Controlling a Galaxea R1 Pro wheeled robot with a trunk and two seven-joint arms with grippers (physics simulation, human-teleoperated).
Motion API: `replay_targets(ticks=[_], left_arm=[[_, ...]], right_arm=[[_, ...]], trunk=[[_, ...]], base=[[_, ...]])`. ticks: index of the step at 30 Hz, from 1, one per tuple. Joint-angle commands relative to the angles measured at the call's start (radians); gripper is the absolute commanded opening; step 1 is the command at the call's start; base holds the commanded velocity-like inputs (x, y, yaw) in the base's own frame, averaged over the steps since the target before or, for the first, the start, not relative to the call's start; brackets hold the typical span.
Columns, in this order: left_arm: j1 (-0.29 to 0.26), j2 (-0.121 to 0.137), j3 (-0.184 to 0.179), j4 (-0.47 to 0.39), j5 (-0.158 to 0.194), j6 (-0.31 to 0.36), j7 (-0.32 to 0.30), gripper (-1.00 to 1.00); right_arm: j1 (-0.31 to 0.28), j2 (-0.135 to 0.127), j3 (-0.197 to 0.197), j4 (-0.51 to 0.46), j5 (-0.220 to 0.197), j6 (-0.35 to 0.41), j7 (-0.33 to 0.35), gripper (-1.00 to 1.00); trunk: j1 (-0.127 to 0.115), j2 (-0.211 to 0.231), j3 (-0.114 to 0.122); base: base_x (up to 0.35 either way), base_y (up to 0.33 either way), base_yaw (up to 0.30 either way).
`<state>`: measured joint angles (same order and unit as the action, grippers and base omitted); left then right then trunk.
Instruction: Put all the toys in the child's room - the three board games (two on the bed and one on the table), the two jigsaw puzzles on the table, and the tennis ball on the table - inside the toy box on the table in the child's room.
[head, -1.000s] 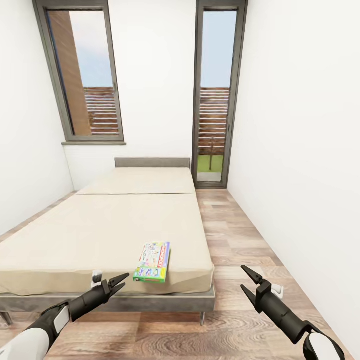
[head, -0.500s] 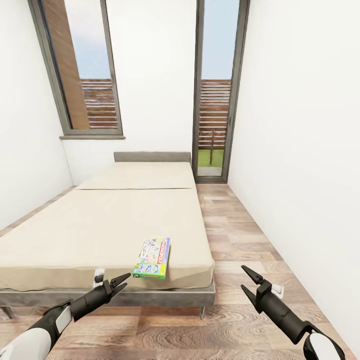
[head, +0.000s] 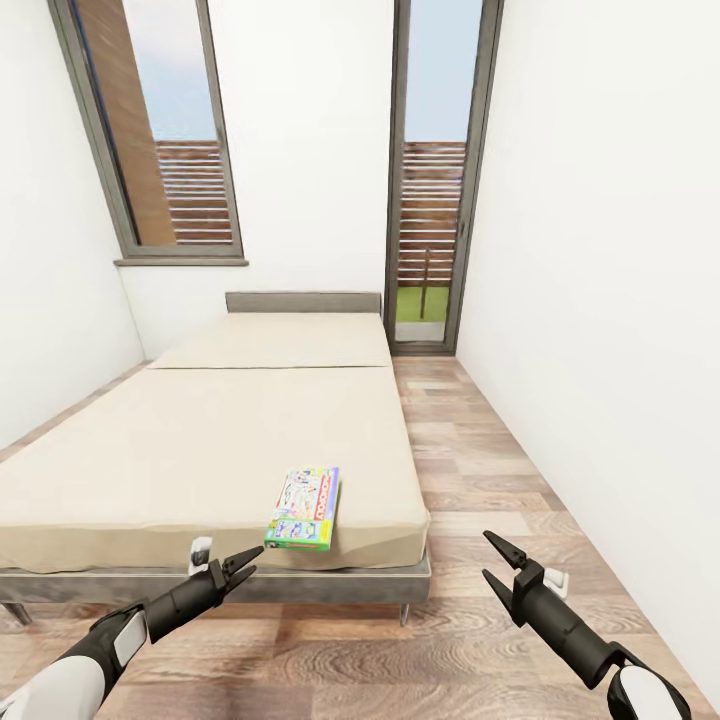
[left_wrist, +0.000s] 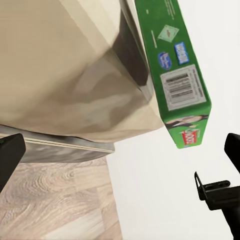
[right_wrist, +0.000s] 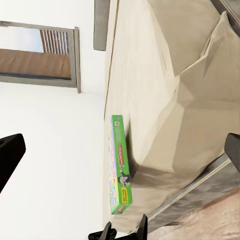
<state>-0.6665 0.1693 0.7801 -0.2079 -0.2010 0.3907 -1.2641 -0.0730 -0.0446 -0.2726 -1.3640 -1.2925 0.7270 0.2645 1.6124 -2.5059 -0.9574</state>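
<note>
One board game (head: 305, 508), a flat white-green box with a red stripe, lies near the foot edge of the beige bed (head: 200, 440). Its green side shows in the left wrist view (left_wrist: 180, 70) and in the right wrist view (right_wrist: 119, 170). My left gripper (head: 238, 567) hangs open just below and left of the box, in front of the bed's foot. Over the wood floor, right of the bed, my right gripper (head: 495, 560) is open with nothing between its fingers.
A grey headboard (head: 303, 301) stands at the bed's far end against the wall, right of a tall window (head: 150, 130). A glass door (head: 430, 180) is at the back right. A strip of plank floor (head: 470, 470) runs between the bed and the white right wall.
The whole view has shifted: the bed and box look slightly higher. Both grippers stay open in the same places.
</note>
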Motion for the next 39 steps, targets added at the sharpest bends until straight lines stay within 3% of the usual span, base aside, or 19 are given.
replay_targets(ticks=[1, 16, 39], left_arm=[[-0.001, 0.0, 0.008, -0.001, -0.009, 0.01, -0.005, 1.0], [-0.001, -0.016, 0.007, -0.003, -0.014, 0.007, -0.002, 1.0], [-0.001, -0.017, 0.007, -0.004, -0.013, 0.006, -0.001, 1.0]], right_arm=[[-0.001, 0.0, -0.002, 0.0, 0.001, 0.006, 0.003, 1.0], [-0.001, 0.0, -0.002, 0.0, 0.001, 0.006, 0.004, 1.0], [-0.001, 0.0, -0.005, 0.0, 0.001, 0.007, 0.004, 1.0]], trunk=[[0.0, 0.0, -0.001], [0.0, 0.0, -0.001], [0.0, 0.0, -0.001]], base=[[0.0, 0.0, 0.0], [0.0, -0.094, 0.0], [0.0, -0.011, 0.0]])
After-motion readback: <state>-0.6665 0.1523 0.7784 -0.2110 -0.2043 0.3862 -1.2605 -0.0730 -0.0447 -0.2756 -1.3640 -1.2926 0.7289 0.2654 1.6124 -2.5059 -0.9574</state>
